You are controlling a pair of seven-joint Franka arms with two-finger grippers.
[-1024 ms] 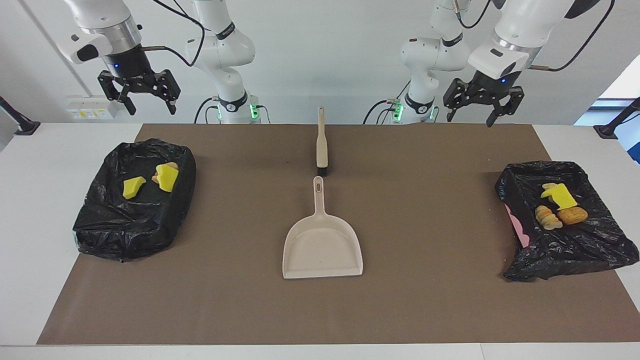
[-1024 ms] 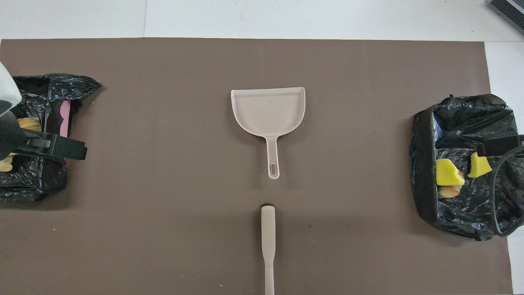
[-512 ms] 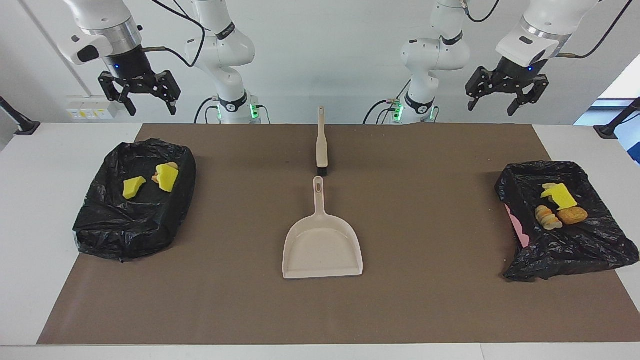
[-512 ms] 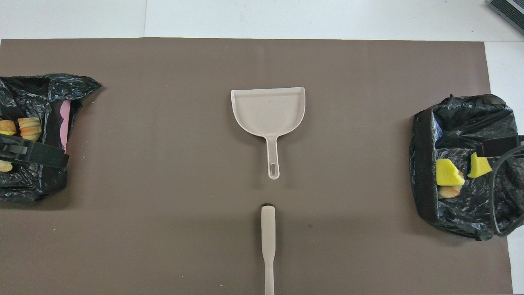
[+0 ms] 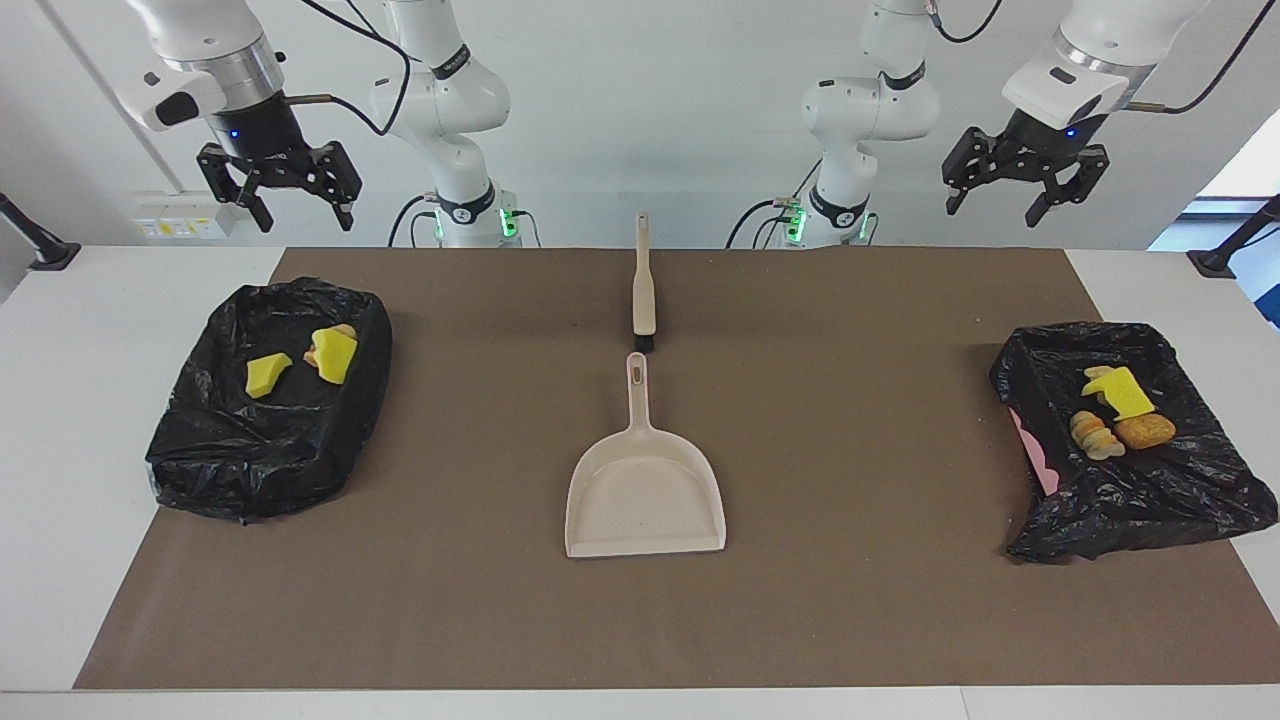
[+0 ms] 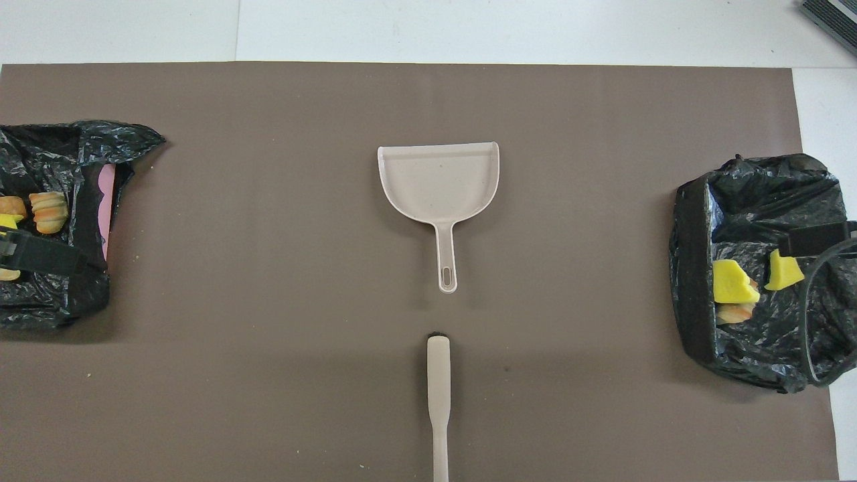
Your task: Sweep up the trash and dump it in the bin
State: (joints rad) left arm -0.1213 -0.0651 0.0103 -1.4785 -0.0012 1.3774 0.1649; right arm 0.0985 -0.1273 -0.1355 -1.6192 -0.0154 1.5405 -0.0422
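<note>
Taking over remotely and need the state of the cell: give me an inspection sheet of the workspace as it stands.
Surface: brown mat on a white table; a few tiny crumbs, no trash lying loose.
Job's things: trash pieces in the black-lined bin at the right arm's end; more trash in the black-lined bin at the left arm's end. Dustpan lies empty mid-mat; brush lies nearer the robots, in line with it.
Clutter: nothing seen.
Grippers: left gripper open, empty, raised over its bin's end; right gripper open, empty, raised likewise.
Cables: black leads along both arms, off the table.
Surroundings: white wall, wall sockets.
</note>
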